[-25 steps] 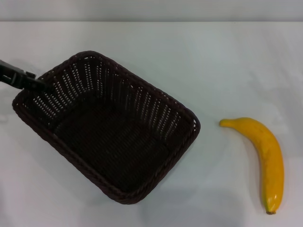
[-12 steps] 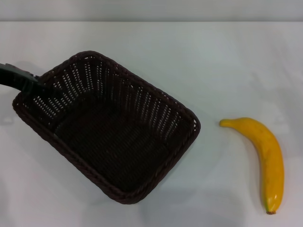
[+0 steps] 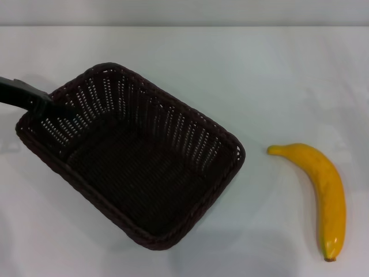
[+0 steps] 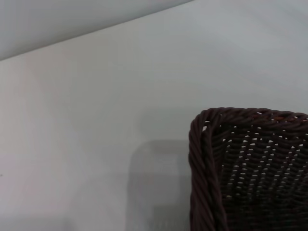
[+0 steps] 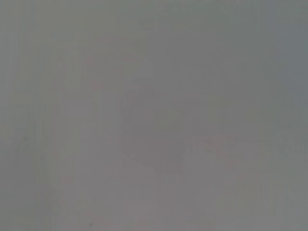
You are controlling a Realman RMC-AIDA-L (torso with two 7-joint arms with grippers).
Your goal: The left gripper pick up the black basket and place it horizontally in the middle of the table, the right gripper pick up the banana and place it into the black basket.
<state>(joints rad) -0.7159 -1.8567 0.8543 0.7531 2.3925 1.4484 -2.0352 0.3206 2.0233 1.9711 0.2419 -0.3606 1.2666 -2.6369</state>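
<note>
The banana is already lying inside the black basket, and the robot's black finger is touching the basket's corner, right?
Not quite. The banana is not in the black basket; in the head view it lies on the white table, apart from the basket, on the robot's right. The rest holds: the left gripper is at the basket's corner on the robot's left.

This looks like a staged test bench in a lab, not a home or kitchen. A plain white table (image 3: 230, 69) fills nearly the whole head view and meets a bare pale wall (image 3: 184, 11) at its far edge. The only things on it are a dark woven basket (image 3: 132, 161) and a smooth, plastic-looking banana (image 3: 323, 190), laid out like props, with a black machine claw (image 3: 43, 103) reaching in from the left.
</note>
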